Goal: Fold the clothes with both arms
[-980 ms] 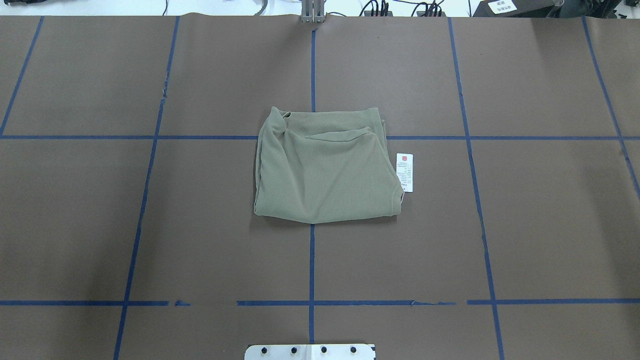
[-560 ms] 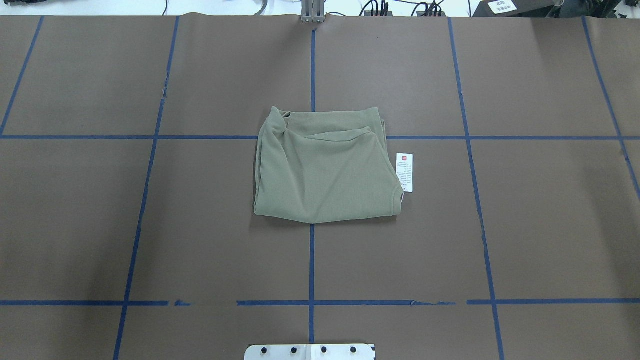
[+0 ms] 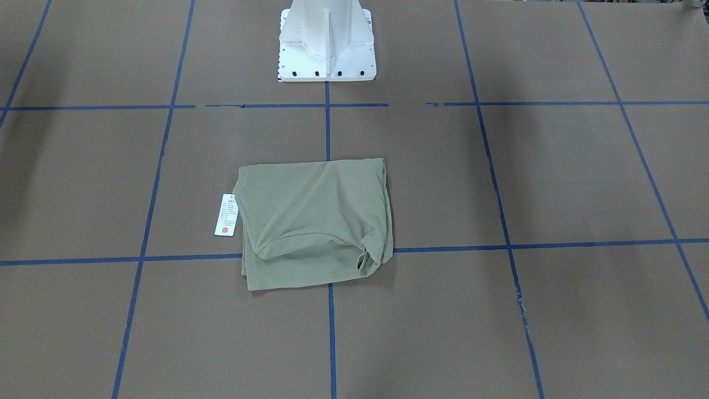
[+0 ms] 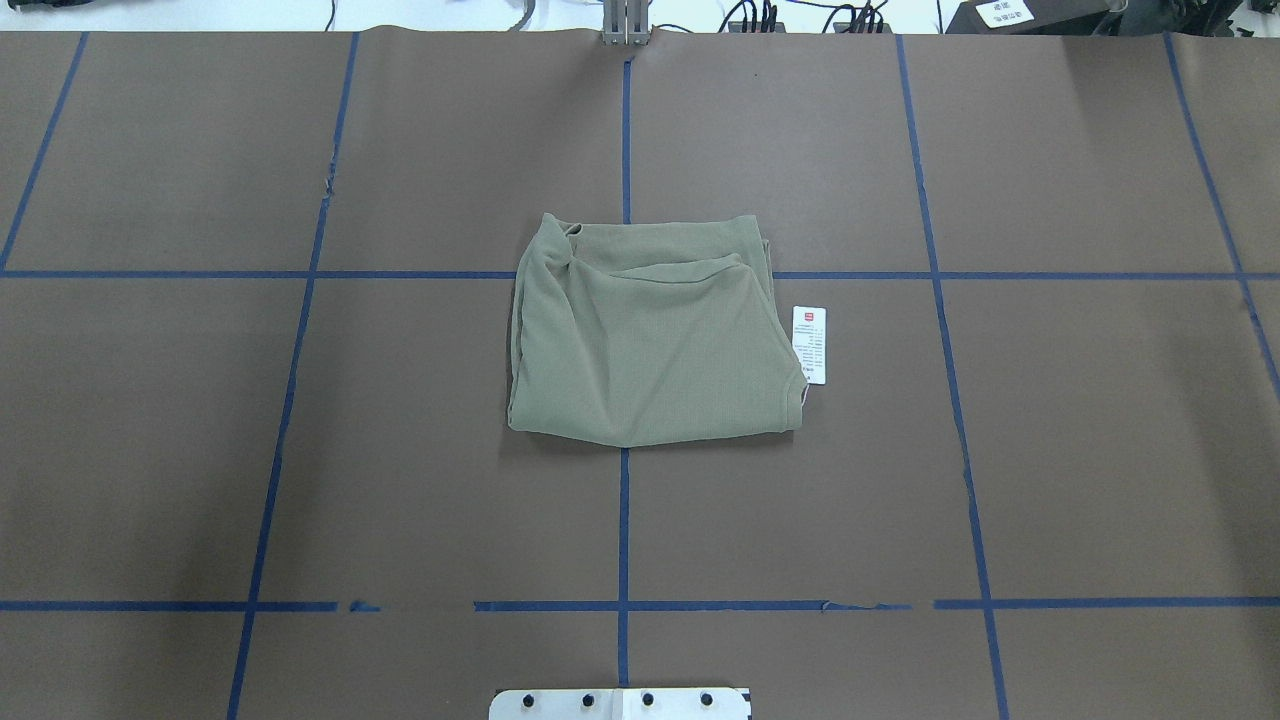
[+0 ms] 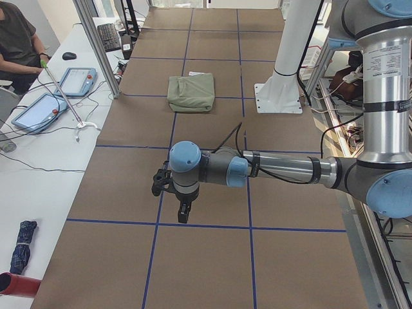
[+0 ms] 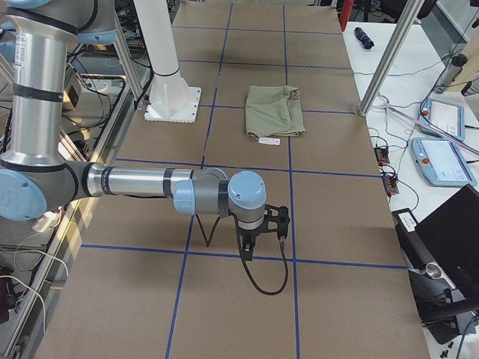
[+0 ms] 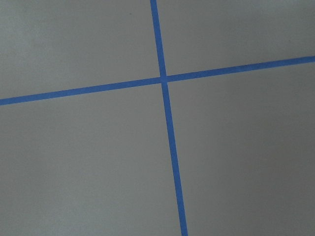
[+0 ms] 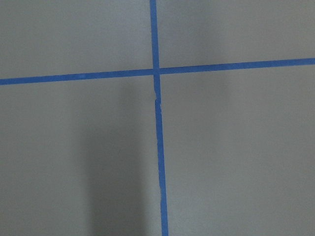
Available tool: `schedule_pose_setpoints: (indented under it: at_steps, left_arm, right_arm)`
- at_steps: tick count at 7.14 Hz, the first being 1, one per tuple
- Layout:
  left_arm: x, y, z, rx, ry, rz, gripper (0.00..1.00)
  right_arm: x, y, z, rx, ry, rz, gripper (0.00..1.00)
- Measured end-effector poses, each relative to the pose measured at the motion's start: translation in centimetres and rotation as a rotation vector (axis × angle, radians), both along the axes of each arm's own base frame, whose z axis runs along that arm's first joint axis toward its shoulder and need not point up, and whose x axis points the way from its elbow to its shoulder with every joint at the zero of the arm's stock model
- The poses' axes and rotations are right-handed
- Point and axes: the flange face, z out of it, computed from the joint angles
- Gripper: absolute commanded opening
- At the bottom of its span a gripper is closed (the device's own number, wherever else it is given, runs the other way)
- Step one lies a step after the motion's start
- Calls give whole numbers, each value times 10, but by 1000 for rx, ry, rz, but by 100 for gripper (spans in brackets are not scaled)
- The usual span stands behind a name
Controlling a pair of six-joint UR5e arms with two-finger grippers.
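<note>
The white pedestal base [image 4: 620, 703] stands at the worktop's [image 4: 300, 450] near edge. The shirt [image 4: 650, 340] lies mid-worktop as a compact folded rectangle, with its hang tag [image 4: 809, 345] at its right edge. The left gripper [image 5: 183, 212] and right gripper [image 6: 249, 243] hang over the worktop's ends, well apart from the shirt; I cannot tell whether their fingers are spread or closed. The folding looks essentially finished.

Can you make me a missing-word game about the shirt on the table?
1. The shirt lying on the brown table is the colour ____.
2. The white hang tag poking out beside the shirt has a small ____ mark on it.
3. The tape lines that cross the table are ____.
4. The shirt is not spread out; it is ____ into a small bundle.

Missing words: green, red, blue, folded.
</note>
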Motion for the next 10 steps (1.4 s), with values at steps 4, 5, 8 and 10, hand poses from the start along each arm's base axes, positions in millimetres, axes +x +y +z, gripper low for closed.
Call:
schedule_pose_setpoints:
  at_steps: [4,5,8,10]
  left_arm:
    - [0,0,-1,1,1,0,100]
    - [1,0,-1,-2,7,-1,100]
    - [2,1,-3,-45,34,-41,100]
    - [2,1,-4,-52,37,-49,100]
  right_arm:
    - [-11,-4,-5,9,-19,-24,100]
    - [-11,-4,-6,10,-18,-24,100]
    - [-12,-4,-6,10,-18,-26,100]
    - [-12,-4,-6,11,-18,-26,100]
